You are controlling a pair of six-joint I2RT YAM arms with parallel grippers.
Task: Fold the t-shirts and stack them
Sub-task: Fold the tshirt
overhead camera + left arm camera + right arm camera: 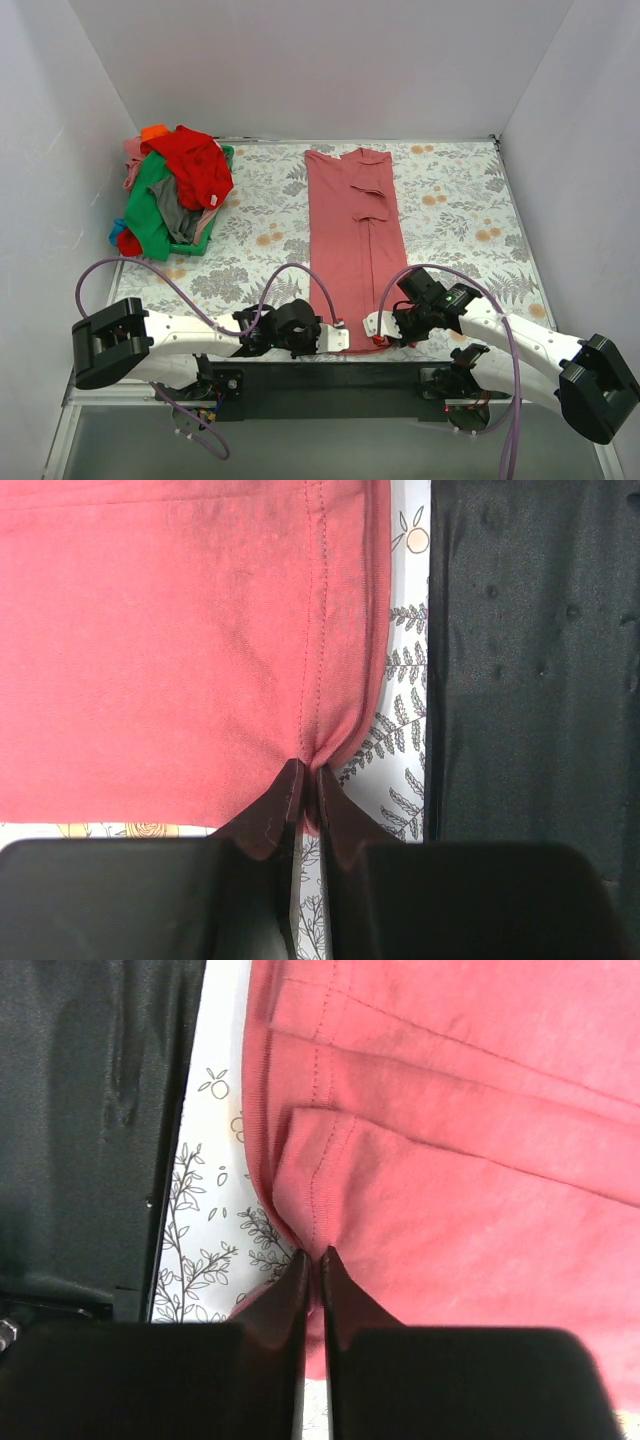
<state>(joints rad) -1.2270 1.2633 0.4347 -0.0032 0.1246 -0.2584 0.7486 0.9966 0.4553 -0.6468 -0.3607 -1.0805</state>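
The salmon-pink t-shirt (355, 235) lies flat as a narrow strip; the left gripper (305, 777) and right gripper (312, 1260) are each clamped on one corner of its near hem, probably to lift that edge evenly toward the collar. The wrist views show cloth puckered between the closed tips, unresolved from above; only the top view shows the remaining t-shirts (180, 190) heaped left of the collar end.

White arm links (190, 337), black joints (110, 342), purple cables (516, 395)
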